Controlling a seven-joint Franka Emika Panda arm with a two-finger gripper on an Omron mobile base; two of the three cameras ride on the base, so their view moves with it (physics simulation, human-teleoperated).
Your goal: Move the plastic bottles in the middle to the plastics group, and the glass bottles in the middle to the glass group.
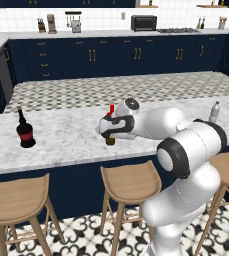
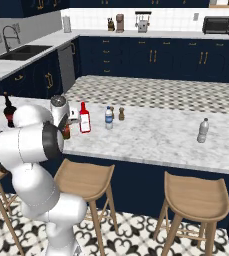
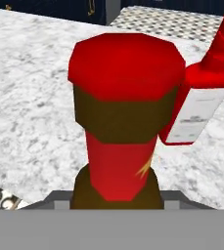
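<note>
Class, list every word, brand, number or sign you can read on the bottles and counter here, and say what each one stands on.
No text can be read anywhere.
Flat red bottle: white label with grey smudges, too blurred to read.
Slim brown bottle: red label with a yellow mark, no letters.
Black bottle: red label, too small to read.
Water bottle: blue band, too small to read.
</note>
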